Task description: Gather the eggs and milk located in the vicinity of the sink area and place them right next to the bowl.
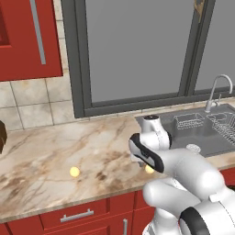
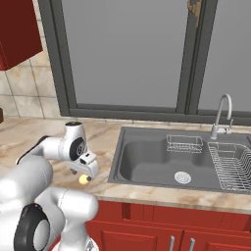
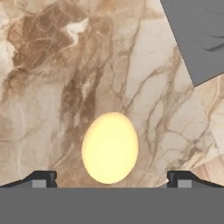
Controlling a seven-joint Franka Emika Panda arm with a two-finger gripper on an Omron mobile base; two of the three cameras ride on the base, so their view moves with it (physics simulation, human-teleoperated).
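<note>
Marble counter (image 1: 55,151) beside the sink (image 2: 147,162) carries both eggs: one (image 3: 110,147) between the apart jaws, ungrasped; another (image 1: 74,172) farther from the sink. Nothing looks gathered yet.

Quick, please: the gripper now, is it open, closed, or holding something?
Gripper: open, fingers wide apart on either side of an egg on the counter, not gripping it.

Two glowing yellow eggs lie on the marble bench: near egg (image 3: 110,148) beside the sink (image 2: 152,162), far egg (image 1: 74,172) well apart. Sink dark grey, with wire racks and a chrome faucet.
</note>
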